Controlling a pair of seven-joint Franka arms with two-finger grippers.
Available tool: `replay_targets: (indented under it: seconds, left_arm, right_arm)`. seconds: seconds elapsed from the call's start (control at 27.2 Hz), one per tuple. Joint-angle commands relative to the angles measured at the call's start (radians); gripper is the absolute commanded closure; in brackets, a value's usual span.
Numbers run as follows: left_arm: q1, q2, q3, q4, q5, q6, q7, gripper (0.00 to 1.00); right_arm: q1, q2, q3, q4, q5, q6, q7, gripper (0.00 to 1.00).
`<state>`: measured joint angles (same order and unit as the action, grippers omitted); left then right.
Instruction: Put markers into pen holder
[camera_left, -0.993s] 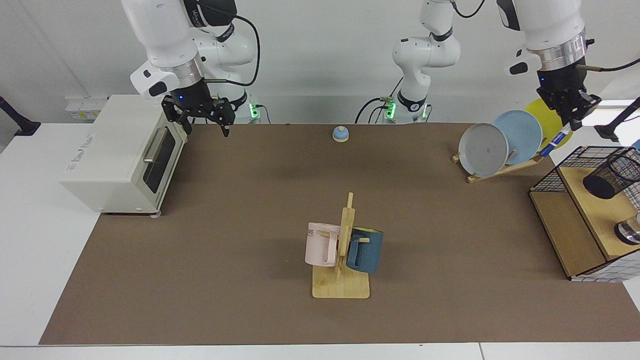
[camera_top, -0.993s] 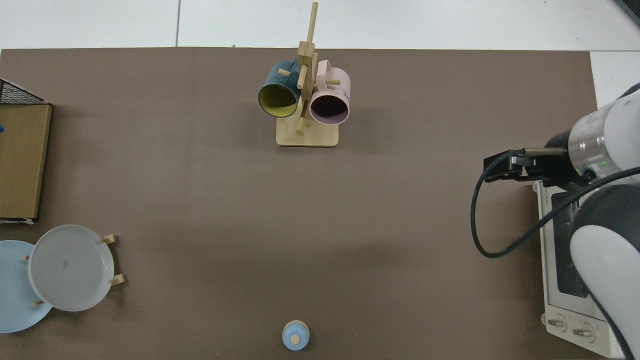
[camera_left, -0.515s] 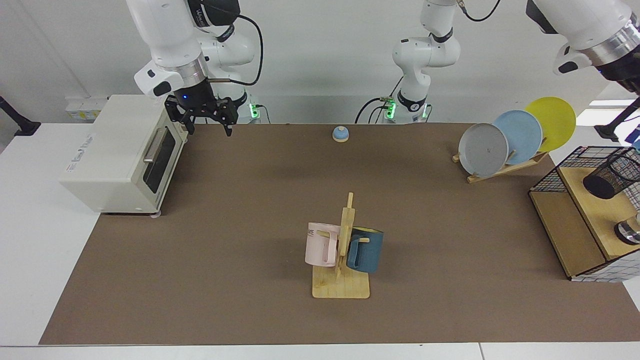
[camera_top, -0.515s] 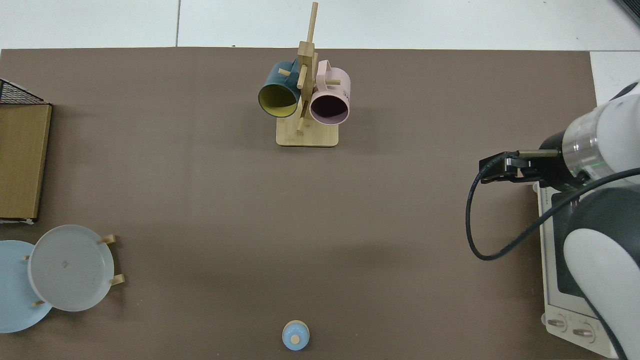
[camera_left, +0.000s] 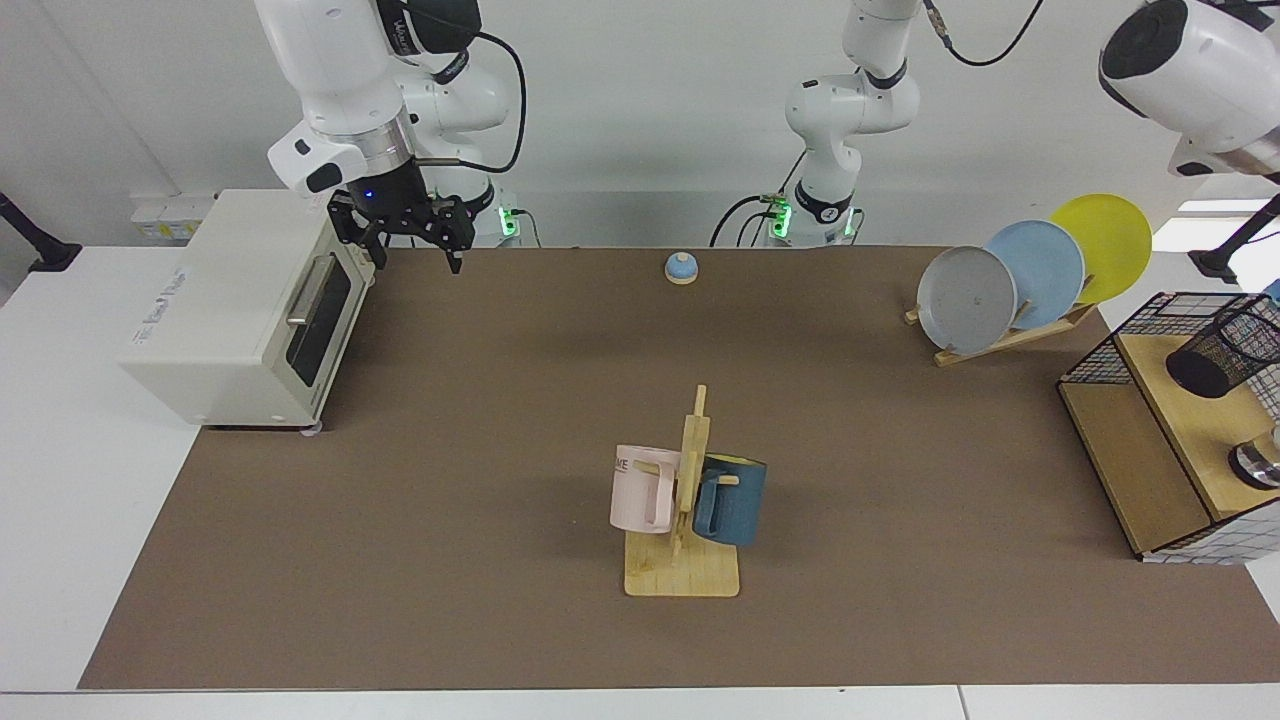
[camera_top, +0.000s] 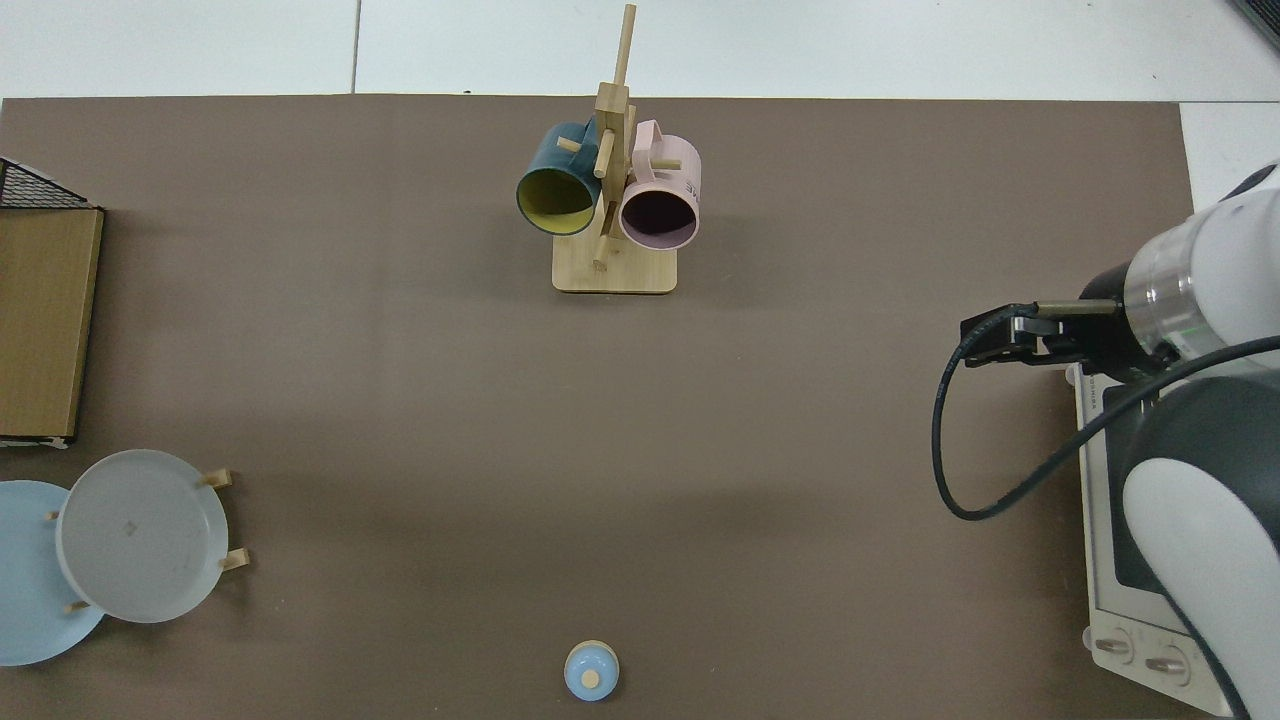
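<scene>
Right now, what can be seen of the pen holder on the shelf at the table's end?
The pen holder is a black wire-mesh cup, cylindrical and see-through. In the facing view it appears tilted, its open mouth turned towards the camera, resting on the wooden top of the wire-grid shelf. No marker shows inside it, though the frame edge cuts off part of it. No gripper touches it. The top view does not show it.
</scene>
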<state>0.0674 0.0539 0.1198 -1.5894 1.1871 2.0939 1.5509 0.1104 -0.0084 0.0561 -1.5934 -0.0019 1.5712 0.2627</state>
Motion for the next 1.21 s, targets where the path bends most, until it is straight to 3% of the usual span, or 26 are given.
replay_targets:
  seconds: [0.0,0.18,0.51,1.18]
  left_arm:
    - [0.077,0.086,-0.003,0.065,0.014,0.078,0.031,1.00]
    - [0.103,0.122,-0.005,0.065,0.009,0.092,0.031,1.00]
    - [0.112,0.122,-0.006,0.026,0.005,0.086,0.106,1.00]
    - [0.166,0.139,-0.005,-0.087,-0.007,0.098,0.087,1.00]
  right_arm:
    - [-0.014,-0.019,0.007,-0.017,-0.017,0.000,-0.043,0.00]
    - [-0.031,-0.018,0.005,-0.017,0.003,0.009,-0.034,0.00]
    - [-0.031,-0.018,0.005,-0.017,0.003,0.009,-0.034,0.00]
    - [-0.031,-0.018,0.005,-0.017,0.003,0.009,-0.034,0.00]
